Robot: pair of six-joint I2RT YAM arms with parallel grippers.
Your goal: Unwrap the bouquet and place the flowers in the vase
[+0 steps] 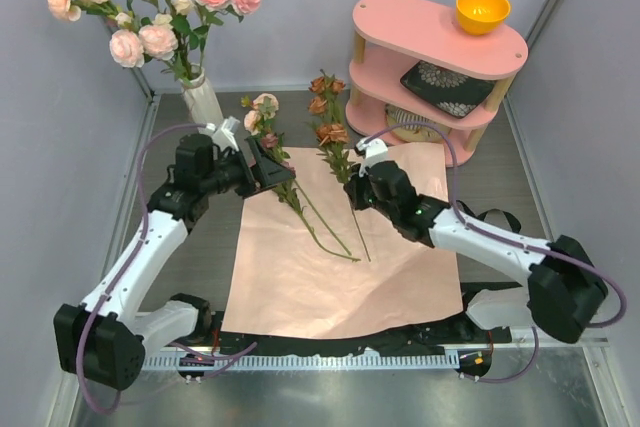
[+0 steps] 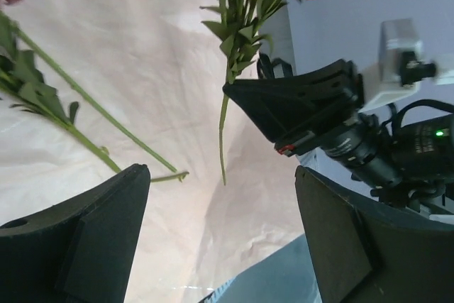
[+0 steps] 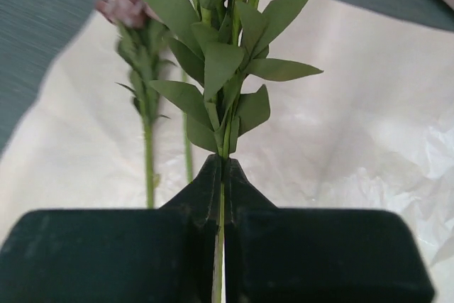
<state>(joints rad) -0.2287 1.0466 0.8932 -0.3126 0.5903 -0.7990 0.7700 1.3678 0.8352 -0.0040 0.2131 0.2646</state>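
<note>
The bouquet lies unwrapped, its pink paper (image 1: 330,277) spread flat on the table. The white ribbed vase (image 1: 203,99) at the back left holds several pink and peach flowers (image 1: 160,7). A mauve rose (image 1: 264,110) lies on the paper's far left part, its stem (image 2: 85,115) running toward the middle. My right gripper (image 1: 357,190) is shut on the leafy stem (image 3: 222,140) of a rust-brown rose (image 1: 329,107), just below its leaves. My left gripper (image 1: 272,173) hovers open over the mauve rose's stem, with its fingers (image 2: 78,246) wide apart and only stem ends and paper in view between them.
A pink three-tier shelf (image 1: 430,47) stands at the back right, with an orange bowl (image 1: 482,9) on top and a dark patterned plate (image 1: 445,87) on the middle tier. A black ribbon (image 1: 495,217) lies right of the paper. Grey walls close in both sides.
</note>
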